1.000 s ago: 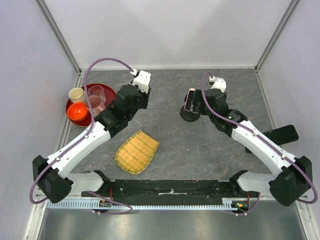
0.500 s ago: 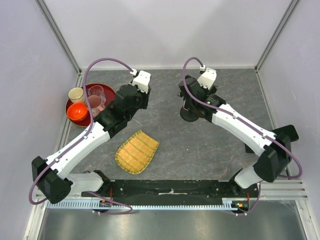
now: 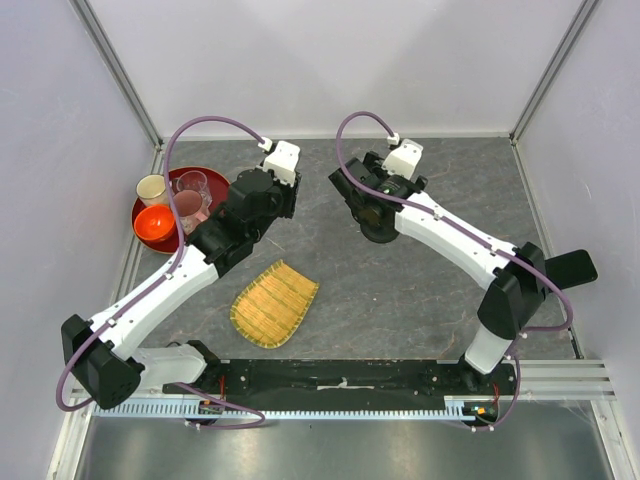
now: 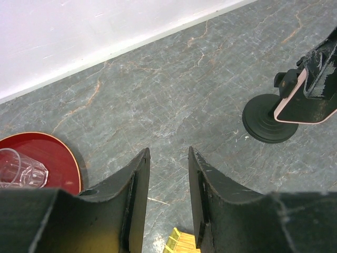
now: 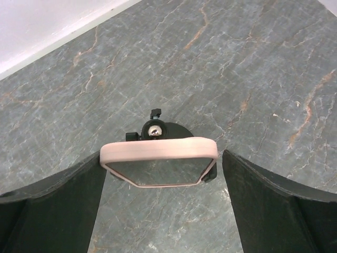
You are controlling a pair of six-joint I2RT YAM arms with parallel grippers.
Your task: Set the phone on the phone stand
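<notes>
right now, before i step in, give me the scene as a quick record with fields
phone: pink rim, gripped by its sides, right above the stand
phone stand: black, round base flat on the table, upright
right claw: shut on the phone
left claw: open, empty, over bare table
phone seated in stand: cannot tell
nearby: red tray holding a clear glass; woven mat

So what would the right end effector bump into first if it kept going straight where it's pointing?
Most likely the phone stand. The right end effector holds the phone and points at the stand's top, which peeks out just beyond the phone's edge. How near they are is unclear.
</notes>
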